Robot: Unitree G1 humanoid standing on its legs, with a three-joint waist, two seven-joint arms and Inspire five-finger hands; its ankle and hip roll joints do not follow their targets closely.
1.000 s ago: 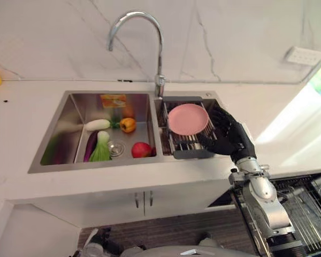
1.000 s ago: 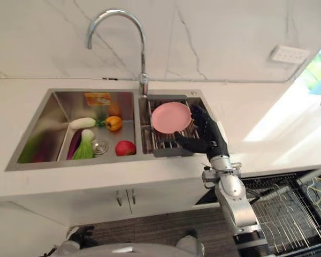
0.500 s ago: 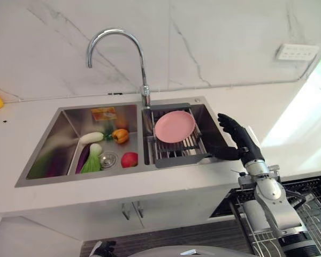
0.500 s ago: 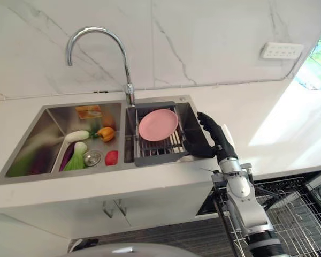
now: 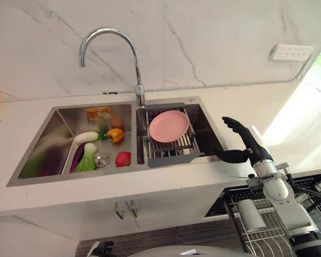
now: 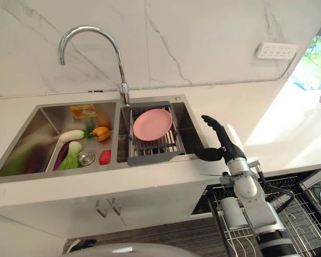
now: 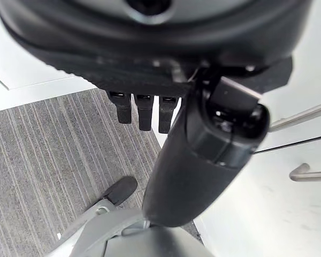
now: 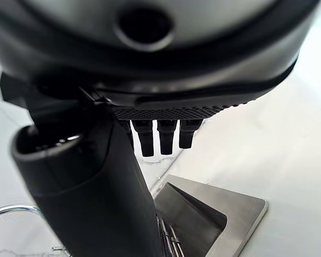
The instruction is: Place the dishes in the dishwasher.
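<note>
In the right half of the sink, a pink plate lies on a dark drying rack that sits across the basin, just below the tap. It is not yet in the dishwasher, so I judge the task is at its beginning: the plate must be taken, carried and placed.

The right hand is raised above the front edge of the tabletop, to the right of the sink and near its corner. Its fingers are spread and straight, with the thumb pointing toward the basin, and it holds nothing. It is apart from the plate. The left hand hangs low over the grey floor; its fingers are relaxed and empty.

The left basin holds vegetables and a red fruit, which are not dishes.

The wire basket of the dishwasher is pulled out below the tabletop, on the robot's right, and it looks free for a plate. Between rack and basket the way goes over the steel rim of the sink and the tabletop edge. The room above the rack is open, but the tap stands close at the back.
</note>
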